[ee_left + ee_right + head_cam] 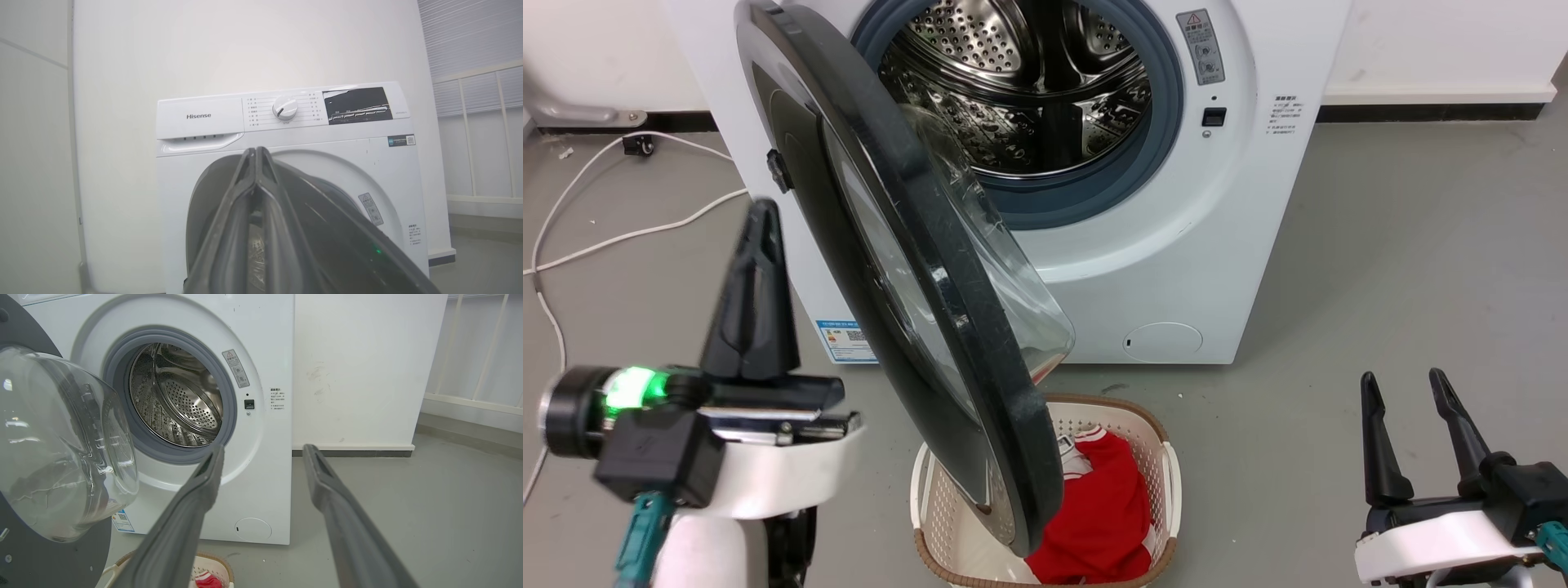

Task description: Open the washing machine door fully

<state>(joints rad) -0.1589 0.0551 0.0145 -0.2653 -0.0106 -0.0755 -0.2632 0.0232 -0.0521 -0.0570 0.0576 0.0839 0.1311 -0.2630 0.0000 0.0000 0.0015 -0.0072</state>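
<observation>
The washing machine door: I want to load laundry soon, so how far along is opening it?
Done: the door is unlatched and swung out about halfway, baring the drum. In hand: the shut left gripper sits by the door's outer face; contact is unclear. The right gripper hangs open, apart. Left: swinging the door fully wide.

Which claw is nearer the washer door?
Left. The left claw sits close beside the outer face of the door; the right claw is far off on its glass-bowl side.
</observation>
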